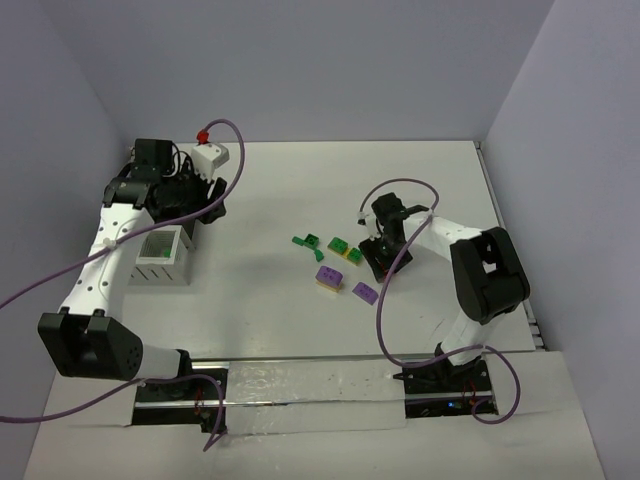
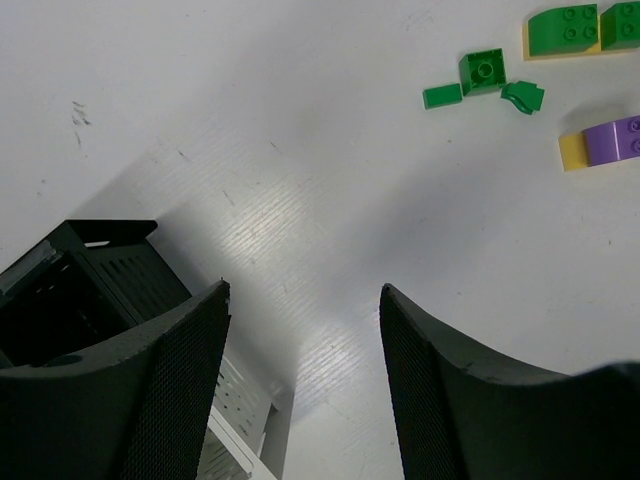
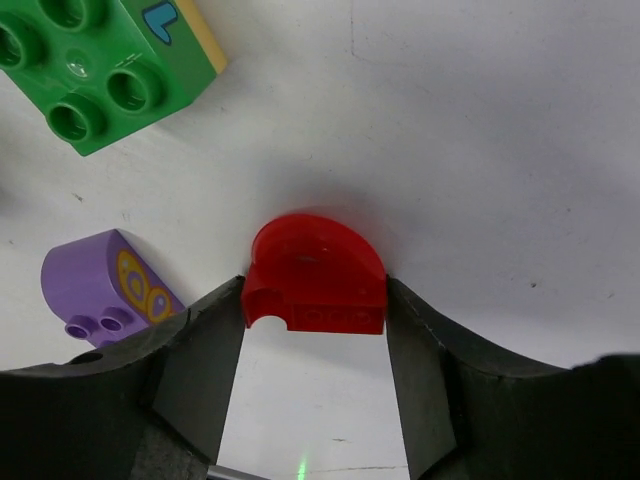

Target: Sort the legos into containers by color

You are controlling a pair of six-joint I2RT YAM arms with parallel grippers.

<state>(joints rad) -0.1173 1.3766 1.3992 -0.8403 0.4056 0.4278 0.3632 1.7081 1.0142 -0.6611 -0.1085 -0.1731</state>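
Here, the red half-round is between the closing fingers of the right gripper, at or just above the table; which of the two cannot be told.

It would be pinched only at the fingertips, so it could be twisted or dropped if the lift is jerked. The purple curved brick lies just beside one finger and the green brick is near, so either could be knocked as the arm is raised. The white slatted box and black tray are well apart from it, under the left gripper, which is held released and empty; no collision of the arms is risked there.
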